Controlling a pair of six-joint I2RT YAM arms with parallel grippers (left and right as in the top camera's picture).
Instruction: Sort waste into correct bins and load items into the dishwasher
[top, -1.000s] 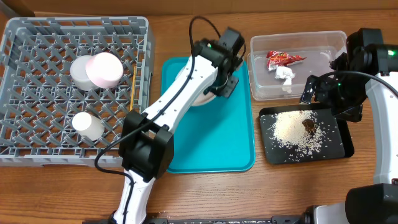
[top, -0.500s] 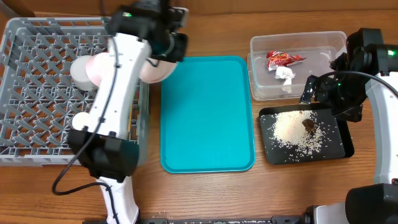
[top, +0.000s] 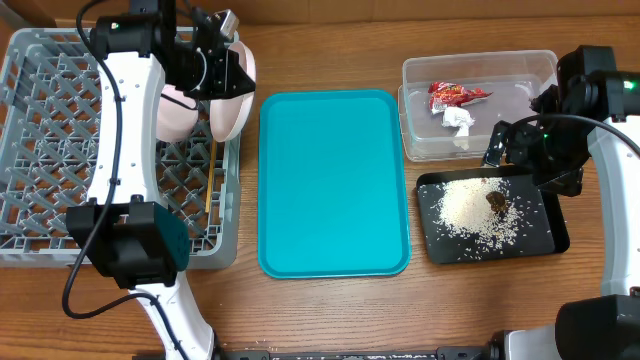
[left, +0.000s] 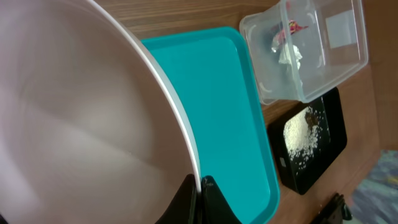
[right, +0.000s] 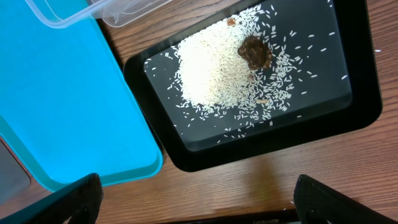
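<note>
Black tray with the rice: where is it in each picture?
Overhead: black tray at lower right, just below the clear tub.
Left wrist: black tray on the right side, below the tub.
Right wrist: black tray fills the upper middle and right.
Shared landmark: the teal tray, lying alongside it in all three.

Left arm (top: 118, 120) crosses the dish rack (top: 40, 120); teal tray (top: 334, 180) lies open.
</note>
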